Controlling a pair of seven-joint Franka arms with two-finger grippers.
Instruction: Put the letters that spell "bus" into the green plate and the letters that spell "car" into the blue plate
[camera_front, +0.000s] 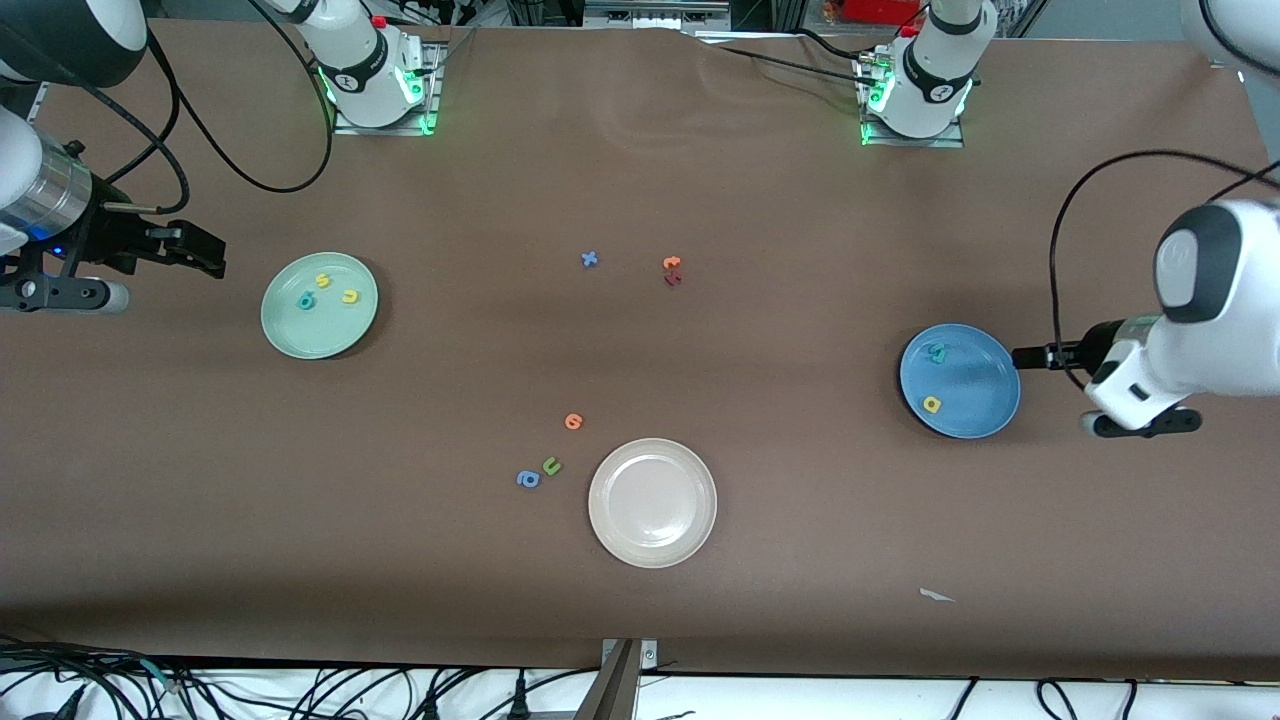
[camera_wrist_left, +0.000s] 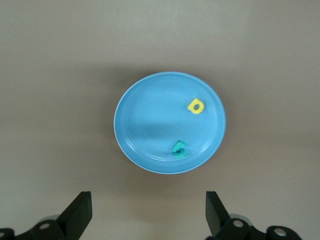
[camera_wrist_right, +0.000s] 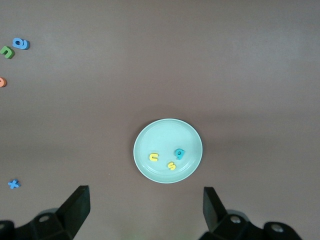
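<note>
The green plate (camera_front: 320, 330) (camera_wrist_right: 165, 137) holds a teal "b" (camera_front: 306, 300) (camera_wrist_right: 179, 153), a yellow "s" (camera_front: 323, 281) (camera_wrist_right: 172, 166) and a yellow "u" (camera_front: 349, 296) (camera_wrist_right: 154, 157). The blue plate (camera_front: 975, 385) (camera_wrist_left: 150, 120) holds a yellow "a" (camera_front: 932, 404) (camera_wrist_left: 195, 106) and a teal clump (camera_front: 937, 351) (camera_wrist_left: 178, 148) whose letters I cannot tell apart. My right gripper (camera_front: 205, 252) (camera_wrist_right: 146, 205) hangs open and empty over bare table beside the green plate. My left gripper (camera_front: 1040, 356) (camera_wrist_left: 148, 210) hangs open and empty beside the blue plate.
A cream-white plate (camera_front: 652, 502) stands empty near the front camera. Beside it lie an orange letter (camera_front: 573, 421), a green "u" (camera_front: 551, 465) and a blue "a" (camera_front: 528, 479). Mid-table lie a blue "x" (camera_front: 590, 259) and orange and dark red letters (camera_front: 672, 270).
</note>
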